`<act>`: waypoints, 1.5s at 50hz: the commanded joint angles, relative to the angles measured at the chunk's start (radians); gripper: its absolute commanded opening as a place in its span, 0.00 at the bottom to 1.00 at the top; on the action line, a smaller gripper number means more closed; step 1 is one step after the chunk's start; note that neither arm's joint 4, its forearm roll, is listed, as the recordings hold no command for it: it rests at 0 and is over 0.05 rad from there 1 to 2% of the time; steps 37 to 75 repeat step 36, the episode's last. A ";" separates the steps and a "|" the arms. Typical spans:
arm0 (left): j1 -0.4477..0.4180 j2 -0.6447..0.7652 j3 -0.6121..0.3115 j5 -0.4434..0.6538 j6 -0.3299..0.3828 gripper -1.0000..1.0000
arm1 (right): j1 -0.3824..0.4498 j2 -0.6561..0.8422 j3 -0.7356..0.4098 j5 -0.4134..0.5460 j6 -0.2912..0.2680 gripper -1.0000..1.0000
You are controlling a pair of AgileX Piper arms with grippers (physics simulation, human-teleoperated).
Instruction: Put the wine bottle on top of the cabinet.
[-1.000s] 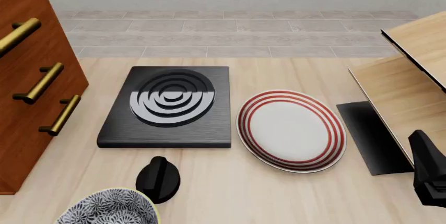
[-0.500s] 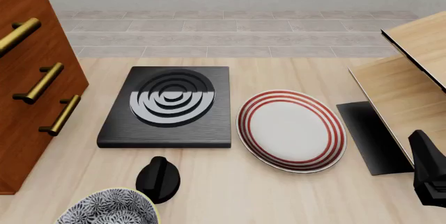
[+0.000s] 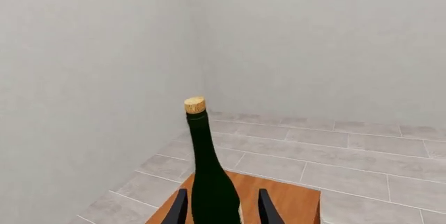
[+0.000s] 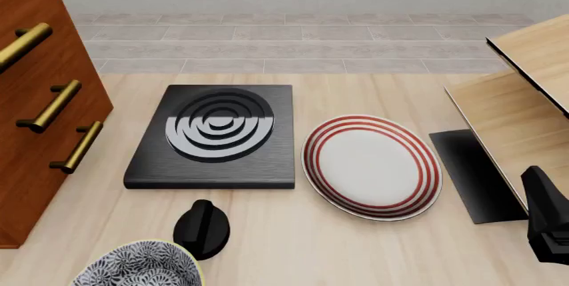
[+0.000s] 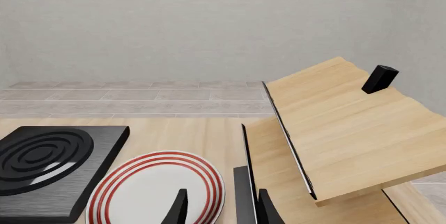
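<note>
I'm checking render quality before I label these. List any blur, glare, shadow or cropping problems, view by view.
Left wrist view: sharp, flat light, no glare; the wine bottle is cut off at the frame bottom between the left gripper fingers. Front view: crisp; a soft sheen on the burner plate, faint shadows only. Right wrist view: sharp, evenly lit; right gripper cropped low.

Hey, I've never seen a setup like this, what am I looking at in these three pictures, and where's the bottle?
These are simulator renders of a two-armed robot at a table. The front view looks down on the table: a black stove plate, a red-striped plate, a black knob, a patterned bowl, the cabinet at left and a pale shelf unit at right. The other two come from cameras on each arm's wrist. In the left wrist view the left gripper has its fingers on either side of the wine bottle, above the cabinet's top. The right gripper is open and holds nothing.
</note>
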 commanded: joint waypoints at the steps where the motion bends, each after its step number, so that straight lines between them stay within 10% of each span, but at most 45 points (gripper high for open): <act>1: -0.031 -0.114 0.047 0.045 -0.003 1.00 | 0.000 0.000 0.000 0.000 0.000 1.00; 36: -0.137 -0.481 0.078 0.262 -0.087 1.00 | 0.000 0.000 0.000 0.000 0.000 1.00; 75: -0.137 -0.481 0.078 0.262 -0.087 1.00 | 0.000 0.000 0.000 0.000 0.000 1.00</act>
